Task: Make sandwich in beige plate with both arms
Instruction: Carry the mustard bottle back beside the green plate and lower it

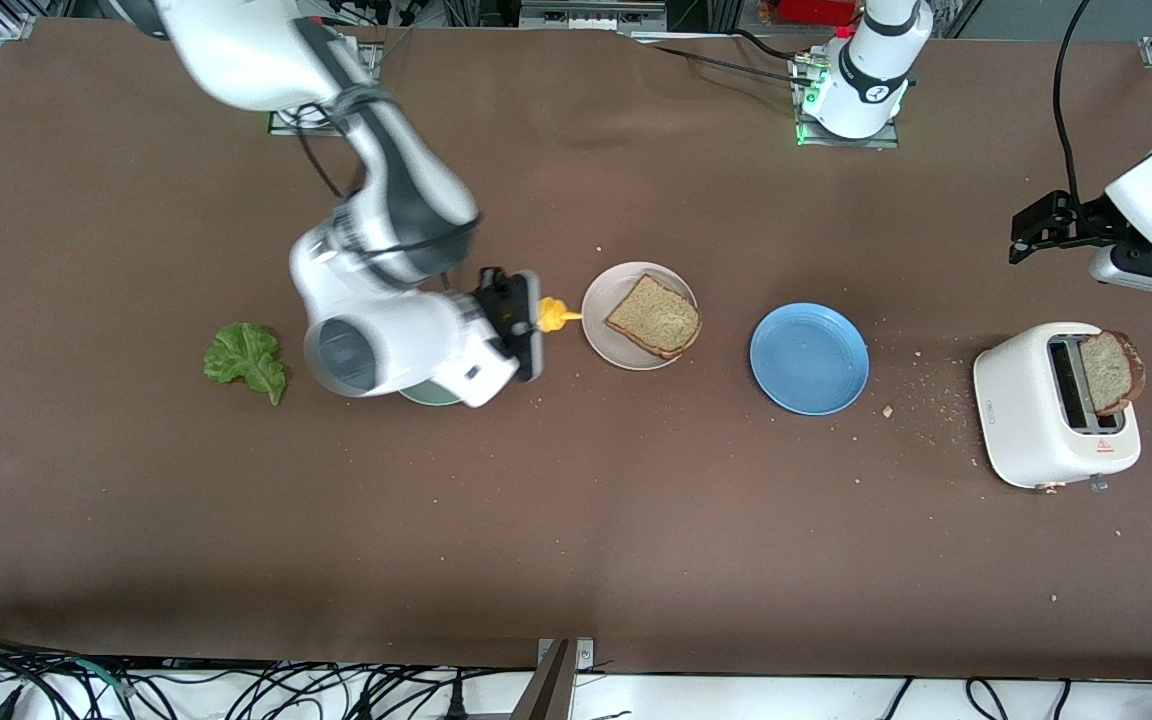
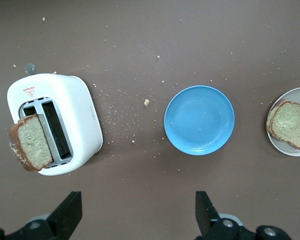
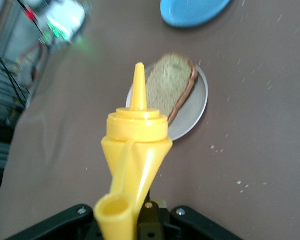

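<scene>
One lettuce leaf (image 1: 247, 361) toward the right arm's end of the tabletop (image 1: 576, 540), then the right gripper (image 1: 536, 318), jaws clamped on a yellow squeeze bottle (image 1: 557, 316) beside the beige plate (image 1: 604, 330) with one toast slice (image 1: 654, 317). Then a blue plate (image 1: 808, 358), a white toaster (image 1: 1031, 420) holding another slice (image 1: 1111, 372), apparently leaning. Above it the waiting left gripper (image 1: 1036, 228), jaws apart.

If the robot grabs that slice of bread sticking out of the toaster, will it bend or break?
Probably it stays stiff: the toast slice leans out of the toaster slot without drooping. It may shed bits; crumbs already lie scattered beside the toaster. It looks light and thin, so a hard squeeze from the open left gripper might crack it.
</scene>
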Tool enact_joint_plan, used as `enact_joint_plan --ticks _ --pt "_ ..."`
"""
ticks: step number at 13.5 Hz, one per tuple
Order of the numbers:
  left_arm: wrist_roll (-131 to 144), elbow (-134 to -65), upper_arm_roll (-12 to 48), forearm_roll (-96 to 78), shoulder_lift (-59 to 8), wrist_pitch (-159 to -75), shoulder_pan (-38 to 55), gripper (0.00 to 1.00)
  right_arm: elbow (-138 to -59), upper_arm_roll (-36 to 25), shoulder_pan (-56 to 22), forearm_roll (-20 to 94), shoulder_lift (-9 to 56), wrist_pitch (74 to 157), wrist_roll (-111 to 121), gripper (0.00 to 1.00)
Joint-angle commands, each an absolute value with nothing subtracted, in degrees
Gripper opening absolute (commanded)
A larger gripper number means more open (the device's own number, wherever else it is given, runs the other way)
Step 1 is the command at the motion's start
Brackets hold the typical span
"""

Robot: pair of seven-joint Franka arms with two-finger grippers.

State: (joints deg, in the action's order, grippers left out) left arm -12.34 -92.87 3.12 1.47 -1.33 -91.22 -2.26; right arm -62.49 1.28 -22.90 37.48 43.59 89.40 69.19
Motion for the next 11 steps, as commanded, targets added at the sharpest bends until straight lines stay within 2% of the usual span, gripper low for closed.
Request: enact_joint_plan --ticks 1,5,11 --pt "-12.2 -91.4 2.7 0.7 -1.8 -90.1 -1.8 1.00 -62.9 2.4 -16.5 47.8 44.6 85.4 78.0 0.00" --pt "-12.2 -91.4 2.7 0.7 -1.8 -90.0 -1.8 1.00 -63.3 2.4 -7.3 62.2 51.7 76.1 96.6 0.00" --pt "-12.2 -91.4 2.7 0.7 -1.9 -90.0 -1.8 1.00 -63.2 2.4 1.0 69.3 64.8 66.0 116.7 0.00"
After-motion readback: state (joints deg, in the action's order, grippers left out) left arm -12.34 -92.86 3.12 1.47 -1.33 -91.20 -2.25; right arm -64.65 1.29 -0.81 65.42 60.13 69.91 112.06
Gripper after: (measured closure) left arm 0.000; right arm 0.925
